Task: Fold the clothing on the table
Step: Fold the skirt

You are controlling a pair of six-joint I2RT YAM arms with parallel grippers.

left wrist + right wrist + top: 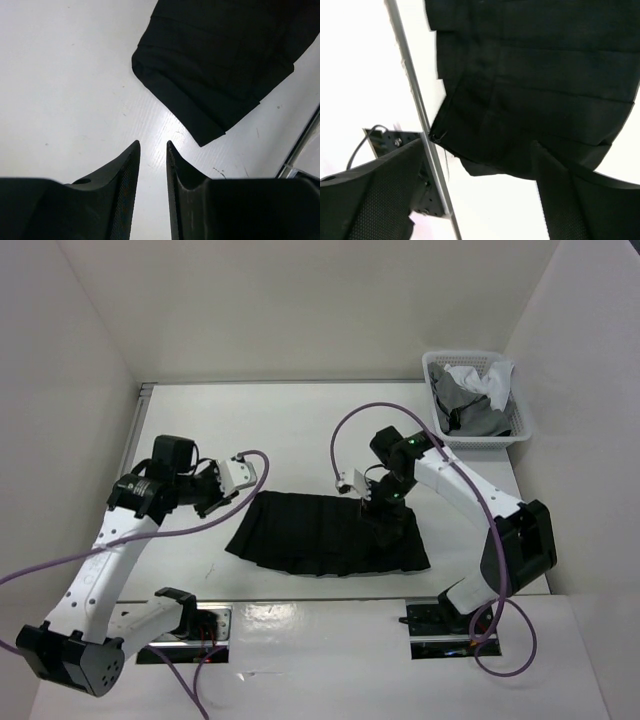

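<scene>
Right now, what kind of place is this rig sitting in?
Likely a robot test cell: white panel walls box in a plain white table, the left arm and right arm are bolted at its near edge, and the props are a black pleated skirt and a white plastic basket of laundry.

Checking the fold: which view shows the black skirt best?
The top external view: nearly the whole skirt, spread on the table. The left wrist view catches one corner; the right wrist view, only a close-up part.

Skirt [300, 537] — a patch beneath the right hand [383, 506], far edge partly in both wrist views
</scene>
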